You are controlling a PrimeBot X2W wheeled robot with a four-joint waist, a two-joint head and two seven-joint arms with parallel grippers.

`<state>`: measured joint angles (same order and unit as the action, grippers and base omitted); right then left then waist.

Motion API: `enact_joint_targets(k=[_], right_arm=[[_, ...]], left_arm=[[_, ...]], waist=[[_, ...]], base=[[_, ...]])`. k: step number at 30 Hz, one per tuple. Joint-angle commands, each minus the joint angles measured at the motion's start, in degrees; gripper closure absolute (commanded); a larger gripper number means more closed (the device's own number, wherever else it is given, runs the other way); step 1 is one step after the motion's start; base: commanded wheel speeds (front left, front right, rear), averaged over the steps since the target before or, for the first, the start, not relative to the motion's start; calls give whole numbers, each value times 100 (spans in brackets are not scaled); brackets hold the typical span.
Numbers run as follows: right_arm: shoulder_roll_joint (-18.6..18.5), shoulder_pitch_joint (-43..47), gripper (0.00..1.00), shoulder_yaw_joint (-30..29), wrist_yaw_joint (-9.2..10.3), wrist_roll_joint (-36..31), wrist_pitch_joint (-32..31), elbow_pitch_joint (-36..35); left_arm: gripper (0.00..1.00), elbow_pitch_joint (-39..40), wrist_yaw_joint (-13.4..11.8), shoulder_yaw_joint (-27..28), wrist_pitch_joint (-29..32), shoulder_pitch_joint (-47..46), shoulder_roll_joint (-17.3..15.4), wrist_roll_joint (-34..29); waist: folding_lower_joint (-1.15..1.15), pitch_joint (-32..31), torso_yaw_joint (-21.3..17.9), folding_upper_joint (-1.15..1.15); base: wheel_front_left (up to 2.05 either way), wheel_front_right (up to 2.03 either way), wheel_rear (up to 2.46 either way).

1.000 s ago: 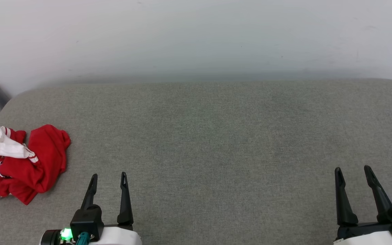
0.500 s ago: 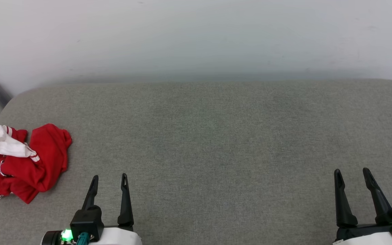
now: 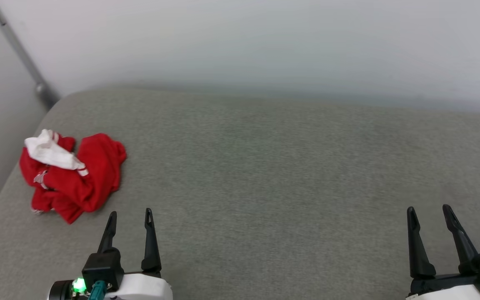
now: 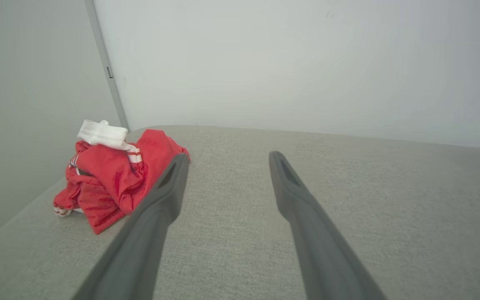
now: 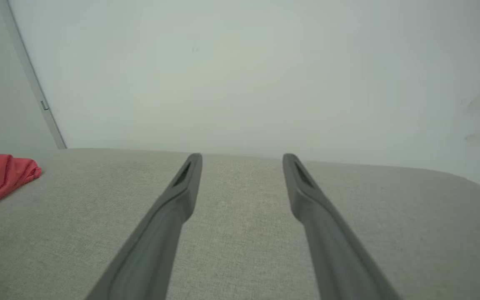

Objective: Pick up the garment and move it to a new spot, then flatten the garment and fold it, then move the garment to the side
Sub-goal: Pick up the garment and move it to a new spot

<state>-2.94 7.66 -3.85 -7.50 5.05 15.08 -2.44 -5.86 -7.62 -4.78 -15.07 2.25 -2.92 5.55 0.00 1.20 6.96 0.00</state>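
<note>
Head view: a crumpled red jersey-style garment [image 3: 77, 179] with a white sleeve [image 3: 50, 152] and striped trim lies in a heap near the far left corner of a grey woven upholstered surface [image 3: 265, 166], close to its left edge. The sleeve is bunched on top at the heap's far side. The heap is so balled up that its long axis, and which way the collar or hem points, cannot be made out; any lettering is hidden in the folds. The left gripper [image 3: 131, 212] hovers at the near edge just right of the heap, apart from it, its two long dark fingers spread and holding nothing. The right gripper [image 3: 428, 208] stands well apart near the right end of the near edge, likewise spread and unladen. A pale wall [image 3: 265, 41] rises behind, and a slim grey metal strip [image 3: 19, 50] runs down to the far left corner. Left wrist view: the garment [image 4: 111, 179] sits by the left edge, its right side partly hidden behind one finger of the left gripper [image 4: 228, 156], jaws wide. Right wrist view: the right gripper [image 5: 243, 157] points across bare fabric with parted fingers, while the garment [image 5: 2, 175] is cut off by the frame's left side, only a red fold and a scrap of white visible.
</note>
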Motion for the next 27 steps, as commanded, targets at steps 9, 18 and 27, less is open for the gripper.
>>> enact_joint_targets(k=[9, 18, 27], right_arm=[[12, 33, 0, 43, 2, -117, 14, -80], [11, 51, 0, 84, 3, -203, 14, -133], [11, -13, 0, 159, 3, -280, 14, -140]], left_arm=[[0, 29, -104, 170, -16, -55, 4, 132], [0, 65, -183, 231, -16, 4, 5, 226], [0, 115, -261, 254, -16, 54, 4, 271]], waist=[[0, 56, 1073, 0], [0, 72, 1839, 0], [0, 104, 2296, 0]], base=[[0, 0, 0], [0, 0, 0], [0, 0, 0]])
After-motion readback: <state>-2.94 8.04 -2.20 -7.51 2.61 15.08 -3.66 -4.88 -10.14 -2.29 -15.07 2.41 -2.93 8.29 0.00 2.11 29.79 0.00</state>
